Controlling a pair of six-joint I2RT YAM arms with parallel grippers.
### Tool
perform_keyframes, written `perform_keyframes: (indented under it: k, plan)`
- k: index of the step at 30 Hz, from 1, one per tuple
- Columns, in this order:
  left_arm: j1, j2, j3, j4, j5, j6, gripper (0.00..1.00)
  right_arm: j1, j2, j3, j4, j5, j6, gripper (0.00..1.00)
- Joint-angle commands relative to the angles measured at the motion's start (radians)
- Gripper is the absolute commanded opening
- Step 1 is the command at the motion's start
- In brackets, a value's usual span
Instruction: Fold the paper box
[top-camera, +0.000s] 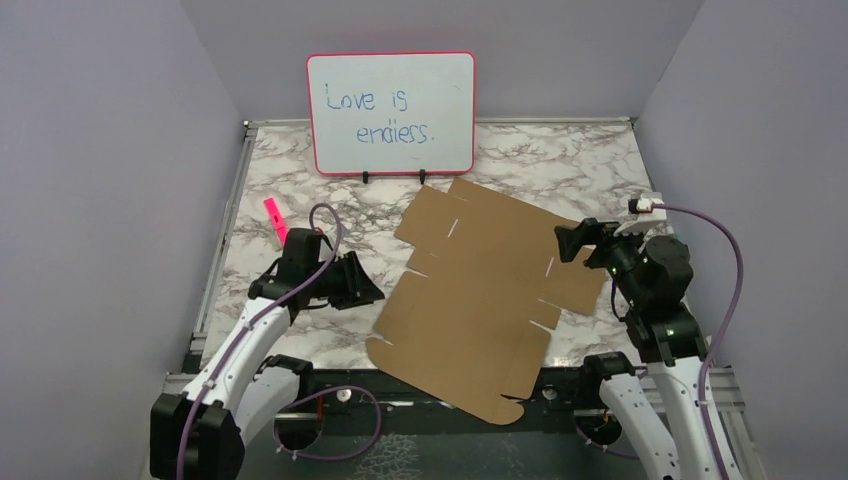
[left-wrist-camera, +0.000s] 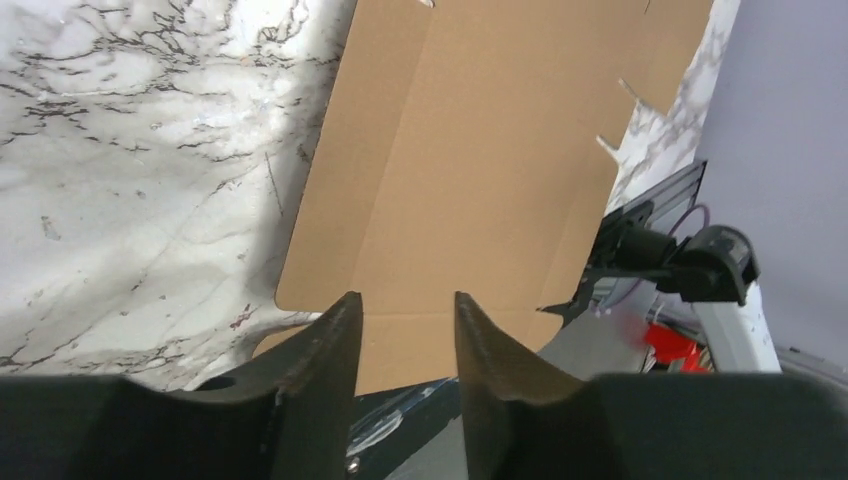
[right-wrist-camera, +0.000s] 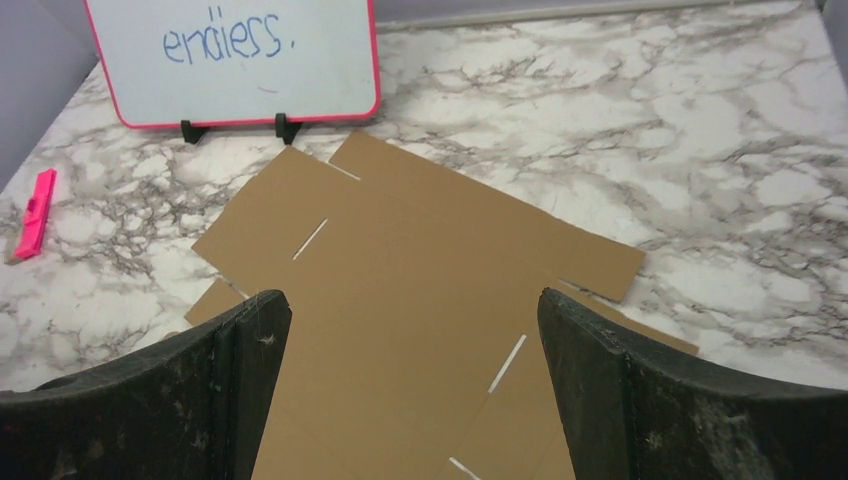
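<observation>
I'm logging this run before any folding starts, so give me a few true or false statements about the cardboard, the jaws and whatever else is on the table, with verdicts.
1. The paper box lies flat as an unfolded sheet. True.
2. The right jaws are shut on the sheet. False: they stand wide open above it, holding nothing.
3. The whiteboard lies face down on the sheet. False: it stands upright behind the sheet, writing facing forward.
4. A pink marker lies to the left of the sheet, apart from it. True.
</observation>
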Motion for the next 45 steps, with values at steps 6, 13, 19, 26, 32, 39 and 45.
perform_keyframes:
  k: [6,13,19,26,32,39,45]
  plan:
    - [0.008,0.006,0.120,-0.048,-0.209,0.075,0.67,0.008,0.226,0.019,-0.082,-0.038,0.140,1.00]
    - [0.007,0.241,0.309,0.104,-0.263,0.167,0.77,0.009,0.320,-0.030,-0.052,-0.034,0.190,1.00]
    - [0.011,0.544,0.500,0.172,-0.175,0.215,0.78,0.008,0.332,-0.096,0.075,-0.051,0.176,1.00]
    - [0.012,0.873,0.715,0.187,-0.124,0.275,0.73,0.008,0.321,-0.172,0.156,-0.104,0.178,1.00]
    - [0.012,1.062,0.846,0.186,-0.063,0.290,0.64,0.008,0.329,-0.220,0.195,-0.108,0.191,1.00]
    - [0.010,1.188,0.937,0.187,-0.022,0.302,0.58,0.008,0.337,-0.252,0.242,-0.116,0.178,1.00]
    - [-0.003,1.243,0.960,0.187,0.026,0.302,0.52,0.008,0.362,-0.266,0.270,-0.118,0.181,1.00]
